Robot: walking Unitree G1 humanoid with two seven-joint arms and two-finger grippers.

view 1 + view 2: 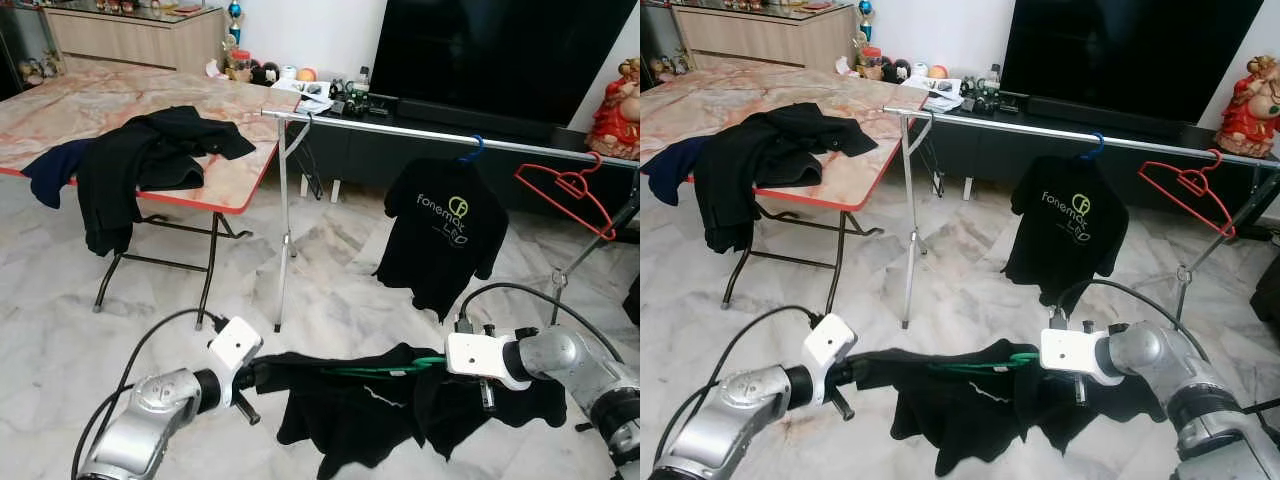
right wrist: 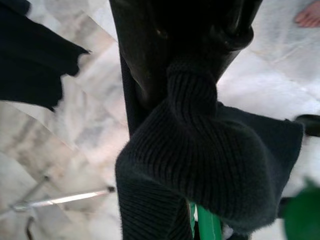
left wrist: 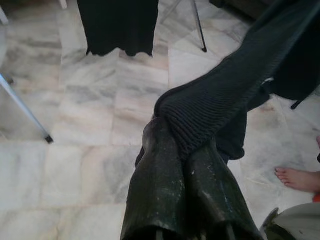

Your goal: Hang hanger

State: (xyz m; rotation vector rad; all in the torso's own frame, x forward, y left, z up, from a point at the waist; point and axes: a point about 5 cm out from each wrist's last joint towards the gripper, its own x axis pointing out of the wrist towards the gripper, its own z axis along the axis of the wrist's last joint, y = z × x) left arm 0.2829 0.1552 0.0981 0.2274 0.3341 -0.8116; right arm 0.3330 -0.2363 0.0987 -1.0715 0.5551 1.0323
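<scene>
A black knit garment (image 1: 350, 400) hangs stretched between my two grippers, low over the marble floor. A green hanger (image 1: 385, 368) is threaded inside it, and its green plastic (image 2: 207, 225) peeks out below the knit fabric. My left gripper (image 1: 258, 378) is shut on the garment's left end, with fabric bunched at its fingertips (image 3: 172, 132). My right gripper (image 1: 432, 362) is shut on the right end, the knit pinched between its fingers (image 2: 150, 60). Beyond stands a silver clothes rail (image 1: 420, 130).
On the rail hang a black printed T-shirt (image 1: 445, 235) on a blue hanger (image 1: 472, 150) and an empty red hanger (image 1: 570, 190). A folding table (image 1: 120, 100) at left carries dark clothes (image 1: 140, 165). A person's bare foot (image 3: 300, 179) rests on the floor nearby.
</scene>
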